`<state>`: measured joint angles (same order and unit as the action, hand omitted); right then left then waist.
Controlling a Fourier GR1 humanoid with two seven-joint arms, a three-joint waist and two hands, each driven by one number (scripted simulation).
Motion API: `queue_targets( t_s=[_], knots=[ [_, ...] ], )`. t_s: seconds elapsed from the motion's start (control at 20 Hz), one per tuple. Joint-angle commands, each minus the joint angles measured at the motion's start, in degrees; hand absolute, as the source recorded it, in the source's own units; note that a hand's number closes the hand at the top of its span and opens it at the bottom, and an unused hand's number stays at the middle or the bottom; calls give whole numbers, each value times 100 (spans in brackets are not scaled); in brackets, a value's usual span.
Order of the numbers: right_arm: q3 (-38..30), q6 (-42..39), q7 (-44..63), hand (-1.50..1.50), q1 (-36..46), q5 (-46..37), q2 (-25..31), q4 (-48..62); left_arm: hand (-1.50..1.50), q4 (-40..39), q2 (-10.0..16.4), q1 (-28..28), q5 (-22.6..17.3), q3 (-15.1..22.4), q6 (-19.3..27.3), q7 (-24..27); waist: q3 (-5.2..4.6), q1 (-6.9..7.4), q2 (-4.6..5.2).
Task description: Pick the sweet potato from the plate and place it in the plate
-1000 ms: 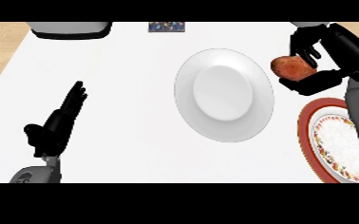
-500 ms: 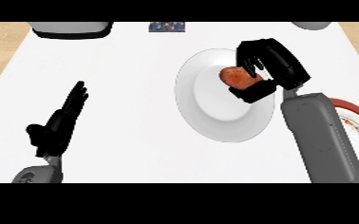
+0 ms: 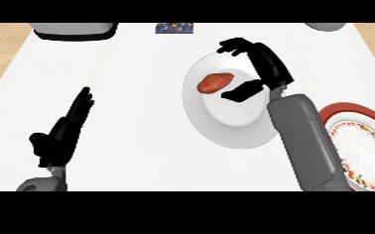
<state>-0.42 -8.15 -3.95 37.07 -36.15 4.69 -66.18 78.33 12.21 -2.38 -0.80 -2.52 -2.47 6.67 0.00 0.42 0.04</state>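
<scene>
With the sweet potato (image 3: 216,83) lying on the white plate (image 3: 227,125) and the right robot hand (image 3: 271,71) spread apart just beside it, we withdraw straight upward so no finger nudges it

White counter (image 3: 132,79) fills the view, pale and plain; up at eleven o'clock a grey rounded vessel (image 3: 75,30) sits at the far edge, cut off by the view's top; at twelve o'clock, just right of it, a small dark patterned card (image 3: 174,28) lies flat, well apart from the vessel; over at one o'clock a pale rounded object (image 3: 326,26) peeks in, mostly hidden; wood-coloured surface (image 3: 11,44) shows beyond the counter's left edge at ten o'clock.
</scene>
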Motion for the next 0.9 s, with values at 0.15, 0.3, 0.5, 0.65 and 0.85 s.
queue_targets(
  t_s=[0.15,0.3,0.5,0.65,0.85],
  knots=[
    [-889,169,-201,-150,145,974,-233,257,0,44,-169,139,172,74,148,169,2,-10,1],
    [-1434,18,-173,-150,233,1578,-91,232,0,265,148,192,-155,-187,-180,-106,4,2,-11],
    [-2128,-647,-350,-150,342,2485,338,772,0,-60,-73,-103,64,-27,2,-37,4,-16,15],
    [-2474,-1298,-1138,-150,17,2803,1019,1408,0,92,-80,-283,62,-54,75,-209,8,4,28],
    [-2752,-2097,-1723,-150,243,2986,1995,2377,0,16,41,23,70,-34,-186,-33,8,63,39]
  ],
)
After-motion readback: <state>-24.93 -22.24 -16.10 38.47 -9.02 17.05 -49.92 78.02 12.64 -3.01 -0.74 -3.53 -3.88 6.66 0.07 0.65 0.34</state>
